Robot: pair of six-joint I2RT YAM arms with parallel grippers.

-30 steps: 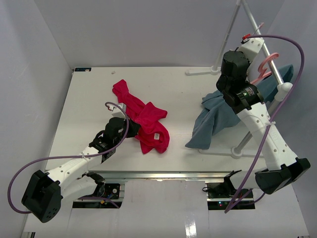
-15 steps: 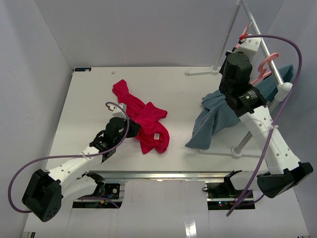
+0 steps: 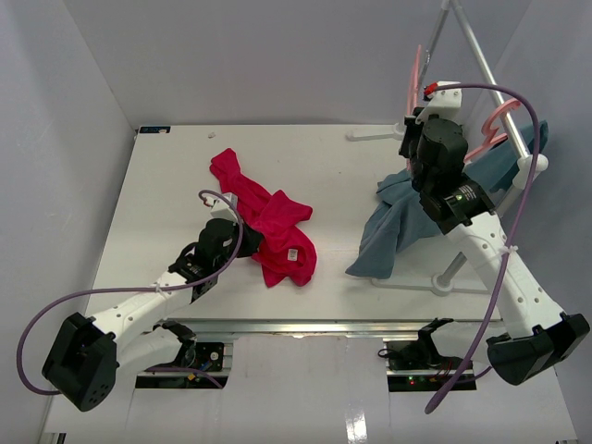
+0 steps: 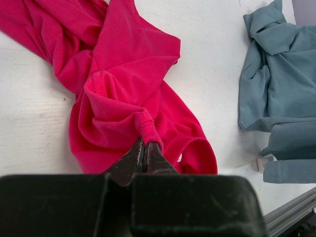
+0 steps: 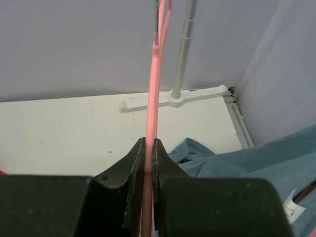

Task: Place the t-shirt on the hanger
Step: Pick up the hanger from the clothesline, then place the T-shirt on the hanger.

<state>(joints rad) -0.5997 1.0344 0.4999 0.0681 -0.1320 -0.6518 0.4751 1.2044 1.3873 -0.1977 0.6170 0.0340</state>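
Pinching t-shirt (image 4: 123, 89) in left gripper (image 4: 146, 146), hanger (image 5: 155, 74) clamped in right gripper (image 5: 149, 143)

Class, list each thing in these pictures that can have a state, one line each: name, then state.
T-shirt: crumpled on table, fold pinched by left gripper.
Hanger: bare, clamped in right gripper.
Left gripper: shut on t-shirt.
Right gripper: shut on hanger.
Teal garment: hung up, lower end slumped on table.

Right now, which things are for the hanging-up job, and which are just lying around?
For the job:
- red t-shirt, pinched in the left pincer
- pink hanger, pinched in the right pincer

Just there:
- blue-grey garment
- other pink hanger up on the rack
- rack
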